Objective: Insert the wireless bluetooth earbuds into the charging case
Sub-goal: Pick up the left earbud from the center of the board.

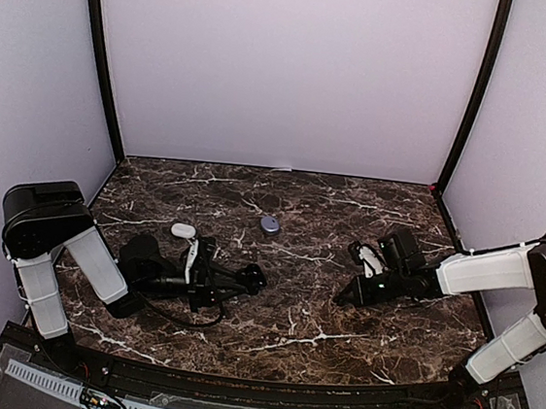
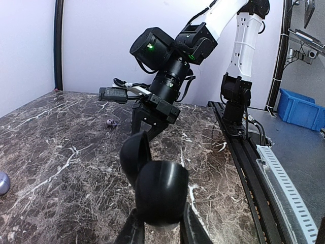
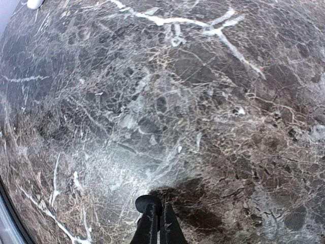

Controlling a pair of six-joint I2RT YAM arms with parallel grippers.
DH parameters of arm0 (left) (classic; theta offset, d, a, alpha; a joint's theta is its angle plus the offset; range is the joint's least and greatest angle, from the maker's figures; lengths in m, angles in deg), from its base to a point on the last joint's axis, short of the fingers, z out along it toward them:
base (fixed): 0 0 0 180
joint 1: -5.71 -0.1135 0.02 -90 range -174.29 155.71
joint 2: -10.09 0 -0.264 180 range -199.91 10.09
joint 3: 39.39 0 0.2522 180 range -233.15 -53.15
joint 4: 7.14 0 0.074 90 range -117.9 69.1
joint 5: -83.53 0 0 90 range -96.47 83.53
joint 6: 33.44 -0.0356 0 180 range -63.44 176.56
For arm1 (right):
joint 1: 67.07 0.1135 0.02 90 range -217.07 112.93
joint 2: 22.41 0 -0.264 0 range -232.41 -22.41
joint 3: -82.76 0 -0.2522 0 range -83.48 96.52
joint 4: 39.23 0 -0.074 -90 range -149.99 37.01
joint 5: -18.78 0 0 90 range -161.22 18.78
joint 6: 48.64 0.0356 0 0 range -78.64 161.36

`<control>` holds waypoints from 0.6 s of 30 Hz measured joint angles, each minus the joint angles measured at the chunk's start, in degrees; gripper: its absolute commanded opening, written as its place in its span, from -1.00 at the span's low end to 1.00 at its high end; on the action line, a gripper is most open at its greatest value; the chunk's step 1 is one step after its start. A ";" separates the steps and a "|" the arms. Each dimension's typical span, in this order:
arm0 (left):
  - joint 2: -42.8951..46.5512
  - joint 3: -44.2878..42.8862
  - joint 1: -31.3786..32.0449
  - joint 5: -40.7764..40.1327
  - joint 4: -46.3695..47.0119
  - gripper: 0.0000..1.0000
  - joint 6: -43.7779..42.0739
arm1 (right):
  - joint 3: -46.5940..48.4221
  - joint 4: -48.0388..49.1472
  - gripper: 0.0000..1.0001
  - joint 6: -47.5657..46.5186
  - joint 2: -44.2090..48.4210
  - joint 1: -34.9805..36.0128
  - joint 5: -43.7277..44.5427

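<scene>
Right wrist: tiny round black earbud (image 3: 149, 202) pinched at right claw (image 3: 158, 207) tips.

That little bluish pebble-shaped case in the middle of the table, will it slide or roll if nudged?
The bluish case looks rounded and smooth, so it would probably skid or spin on the polished marble table. Being small, it is likely light.

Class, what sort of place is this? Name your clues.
Probably a robotics lab test cell: plain walls box in a marble-patterned table, left arm and right arm mounted at its edge, a blue bin alongside.
</scene>
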 measured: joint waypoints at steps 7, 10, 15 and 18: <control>0.00 0.00 0.00 0.00 0.00 -0.66 0.00 | -0.24 -0.79 -1.00 -0.55 0.85 0.00 -0.98; 0.00 0.00 0.00 0.00 0.00 -0.66 0.00 | -0.24 -1.31 -1.00 -0.74 1.44 0.00 -1.20; 0.00 0.00 0.00 0.00 -0.02 -0.66 -0.13 | -0.24 -1.51 -1.00 -0.94 3.04 0.00 -2.23; 0.00 0.00 0.00 -0.02 -0.09 -0.66 -0.42 | -0.24 -1.57 -1.00 -0.92 3.89 0.00 -3.15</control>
